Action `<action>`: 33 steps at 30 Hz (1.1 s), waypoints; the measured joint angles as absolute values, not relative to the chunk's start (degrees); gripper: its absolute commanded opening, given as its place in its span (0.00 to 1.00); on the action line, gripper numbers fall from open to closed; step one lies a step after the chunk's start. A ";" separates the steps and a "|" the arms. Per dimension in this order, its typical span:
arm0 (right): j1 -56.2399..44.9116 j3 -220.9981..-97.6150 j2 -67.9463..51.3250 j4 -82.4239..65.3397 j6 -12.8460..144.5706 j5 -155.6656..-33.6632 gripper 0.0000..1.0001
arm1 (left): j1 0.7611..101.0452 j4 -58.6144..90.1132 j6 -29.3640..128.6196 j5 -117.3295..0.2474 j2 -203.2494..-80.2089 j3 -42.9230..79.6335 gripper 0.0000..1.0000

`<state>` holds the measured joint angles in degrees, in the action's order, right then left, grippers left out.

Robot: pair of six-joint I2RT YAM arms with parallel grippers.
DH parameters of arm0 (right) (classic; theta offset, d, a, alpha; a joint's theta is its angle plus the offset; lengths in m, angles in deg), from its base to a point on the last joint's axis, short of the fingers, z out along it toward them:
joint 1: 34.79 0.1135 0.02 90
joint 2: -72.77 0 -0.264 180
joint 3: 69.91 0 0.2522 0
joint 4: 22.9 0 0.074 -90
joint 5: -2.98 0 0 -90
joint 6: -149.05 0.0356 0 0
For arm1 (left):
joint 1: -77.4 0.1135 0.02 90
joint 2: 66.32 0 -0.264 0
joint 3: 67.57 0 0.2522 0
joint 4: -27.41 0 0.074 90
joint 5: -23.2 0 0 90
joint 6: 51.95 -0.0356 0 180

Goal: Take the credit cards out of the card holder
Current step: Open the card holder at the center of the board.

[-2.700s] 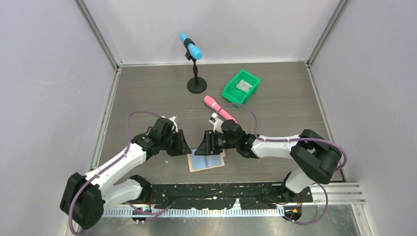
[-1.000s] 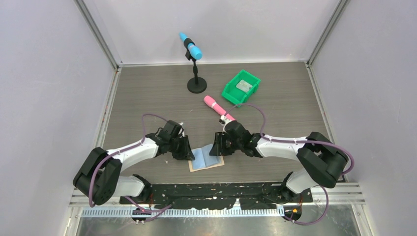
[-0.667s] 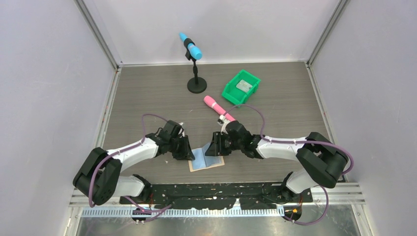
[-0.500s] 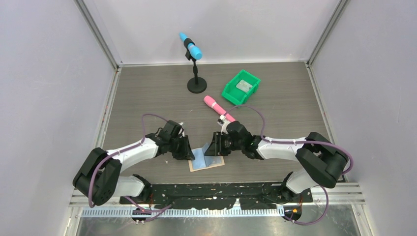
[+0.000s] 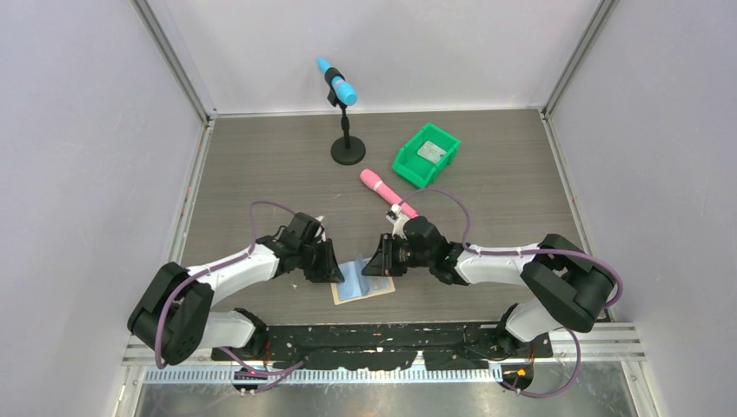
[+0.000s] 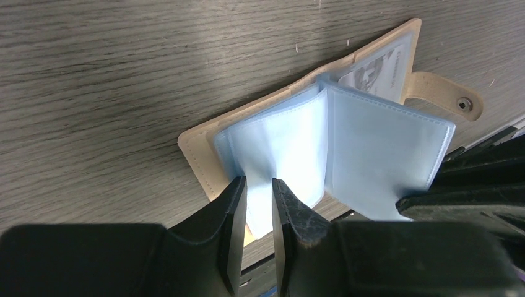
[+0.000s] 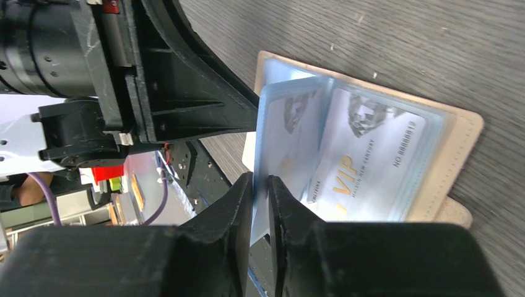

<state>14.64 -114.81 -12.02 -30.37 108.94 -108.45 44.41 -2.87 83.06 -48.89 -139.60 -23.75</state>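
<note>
Lying open — card holder [image 7: 463,145] with cards [image 7: 371,154] inside.

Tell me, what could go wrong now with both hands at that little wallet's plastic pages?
The right hand seems to pinch a plastic page with its card inside, so pulling may drag the whole card holder instead of freeing the card. The left hand is only at a floppy page, which could slip or tear.
</note>
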 measured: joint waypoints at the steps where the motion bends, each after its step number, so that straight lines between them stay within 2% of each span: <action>1: 14.64 -114.76 -12.02 -30.66 109.05 -108.56 0.26 | 44.41 -2.87 83.06 -48.89 -139.58 -23.75 0.24; 5: 14.66 -114.61 -12.02 -32.71 109.83 -109.53 0.28 | 44.41 -2.85 83.06 -48.89 -139.58 -23.75 0.24; 9: 14.66 -114.61 -12.02 -34.42 110.34 -110.14 0.20 | 44.41 -2.85 83.06 -48.89 -139.58 -23.75 0.24; 15: 14.66 -114.59 -12.29 -34.87 110.62 -110.29 0.19 | 44.41 -2.85 83.06 -48.89 -139.60 -23.75 0.24; 22: 14.75 -114.63 -13.14 -33.06 110.18 -109.74 0.32 | 44.41 -2.85 83.06 -48.89 -139.58 -23.75 0.24; 27: 15.05 -114.87 -13.14 -30.57 109.50 -109.00 0.34 | 44.41 -2.93 83.06 -49.26 -139.12 -23.75 0.24; 33: 15.49 -115.29 -13.14 -29.39 108.67 -108.54 0.45 | 44.41 -3.37 83.06 -49.28 -137.70 -23.75 0.24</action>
<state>15.49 -115.29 -13.14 -29.39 108.67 -108.54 44.41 -3.37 83.06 -49.28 -137.70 -23.75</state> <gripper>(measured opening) 0.405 0.242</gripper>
